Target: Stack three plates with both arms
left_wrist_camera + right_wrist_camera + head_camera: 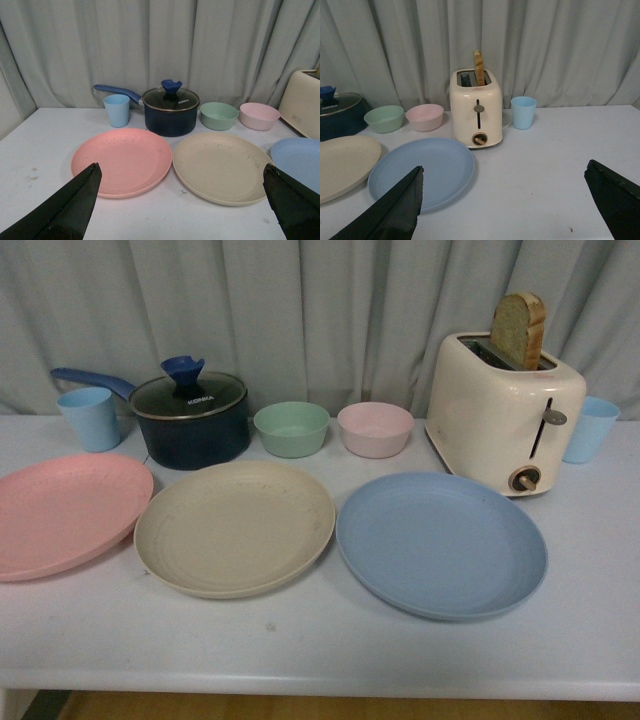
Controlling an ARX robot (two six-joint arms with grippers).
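Three plates lie side by side on the white table (320, 650): a pink plate (65, 512) at the left, a beige plate (235, 527) in the middle, a blue plate (442, 544) at the right. None overlaps another. Neither arm shows in the front view. In the left wrist view my left gripper (181, 172) stands open above the table's near side, facing the pink plate (122, 161) and beige plate (221, 166). My right gripper (503, 175) is open too, the blue plate (422, 172) beside one finger and bare table between the jaws.
Behind the plates stand a blue cup (90, 418), a dark lidded saucepan (190, 418), a green bowl (291, 429), a pink bowl (375, 429), a cream toaster (503, 412) with bread in it, and another blue cup (590, 428). A curtain hangs behind.
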